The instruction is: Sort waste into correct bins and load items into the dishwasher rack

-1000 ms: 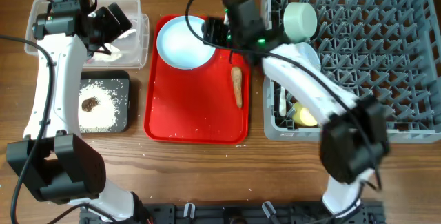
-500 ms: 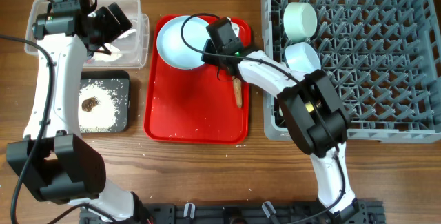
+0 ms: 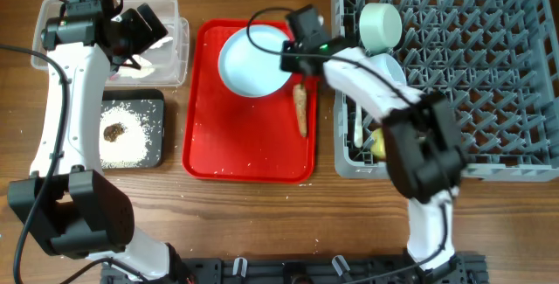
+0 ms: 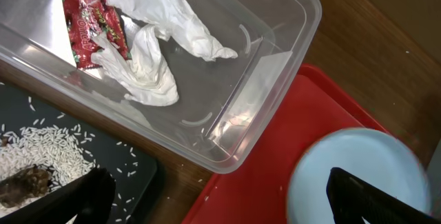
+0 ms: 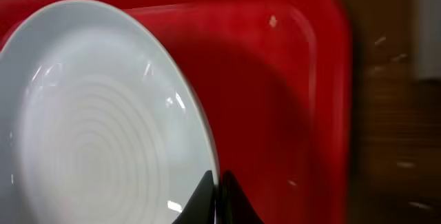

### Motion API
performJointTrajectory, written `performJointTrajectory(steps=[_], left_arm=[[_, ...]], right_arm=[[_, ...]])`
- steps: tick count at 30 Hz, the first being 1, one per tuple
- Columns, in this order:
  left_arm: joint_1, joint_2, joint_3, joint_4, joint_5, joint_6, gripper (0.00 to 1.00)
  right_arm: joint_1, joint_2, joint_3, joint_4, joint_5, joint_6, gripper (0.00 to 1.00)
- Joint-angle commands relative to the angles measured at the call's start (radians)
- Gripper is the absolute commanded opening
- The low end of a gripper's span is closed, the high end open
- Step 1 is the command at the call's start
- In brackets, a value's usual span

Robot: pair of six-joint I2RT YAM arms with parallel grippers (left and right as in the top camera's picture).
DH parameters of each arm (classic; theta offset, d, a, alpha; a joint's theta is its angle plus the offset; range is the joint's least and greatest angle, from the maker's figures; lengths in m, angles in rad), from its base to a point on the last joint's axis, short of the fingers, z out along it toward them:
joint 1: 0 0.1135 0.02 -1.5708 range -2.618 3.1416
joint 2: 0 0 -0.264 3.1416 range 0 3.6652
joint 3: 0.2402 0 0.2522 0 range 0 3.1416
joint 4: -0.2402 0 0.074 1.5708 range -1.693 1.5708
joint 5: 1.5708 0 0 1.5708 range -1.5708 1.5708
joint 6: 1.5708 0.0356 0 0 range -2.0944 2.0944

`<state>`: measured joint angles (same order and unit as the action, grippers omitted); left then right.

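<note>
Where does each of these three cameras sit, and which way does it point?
Overhead: above the table, facing straight down; shows left arm, right arm, tub, red tray, rack.
Left wrist: on the left arm over the tub, facing down; the left claw, open, shows dark fingers at the bottom.
Right wrist: on the right arm, low over the red tray, facing the plate; the right claw pinches its rim.
Shared: all three see the plate and red tray.
</note>
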<state>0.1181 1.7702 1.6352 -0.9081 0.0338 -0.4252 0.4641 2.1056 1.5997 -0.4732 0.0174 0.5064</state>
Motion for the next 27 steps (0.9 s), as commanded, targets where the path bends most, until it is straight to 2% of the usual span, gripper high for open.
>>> performJointTrajectory(steps=[1,6,11,16,20,25,27], left_arm=[[0.004,-0.003,0.007,0.002,-0.01,-0.002,1.0],[0.004,-0.003,0.007,0.002,-0.01,-0.002,1.0],[0.004,-0.003,0.007,0.002,-0.01,-0.002,1.0],[0.004,-0.003,0.007,0.002,-0.01,-0.002,1.0],[0.004,-0.003,0.007,0.002,-0.01,-0.002,1.0],[0.004,-0.003,0.007,0.002,-0.01,-0.002,1.0],[0.004,-0.003,0.007,0.002,-0.01,-0.002,1.0]], right_arm=[[-0.047,-0.332,0.045,-0.034,0.085,-0.172,0.04],[-0.185,-0.724,0.045,-0.135,0.369,-0.288,0.04],[-0.356,-0.807,0.045,-0.274,0.431,-0.338,0.04],[-0.466,-0.744,0.042,-0.398,0.469,-0.406,0.04],[-0.481,-0.599,0.041,-0.415,0.512,-0.433,0.04],[-0.509,-0.37,0.041,-0.361,0.86,-0.431,0.04],[-0.521,-0.35,0.041,-0.299,0.855,-0.541,0.04]])
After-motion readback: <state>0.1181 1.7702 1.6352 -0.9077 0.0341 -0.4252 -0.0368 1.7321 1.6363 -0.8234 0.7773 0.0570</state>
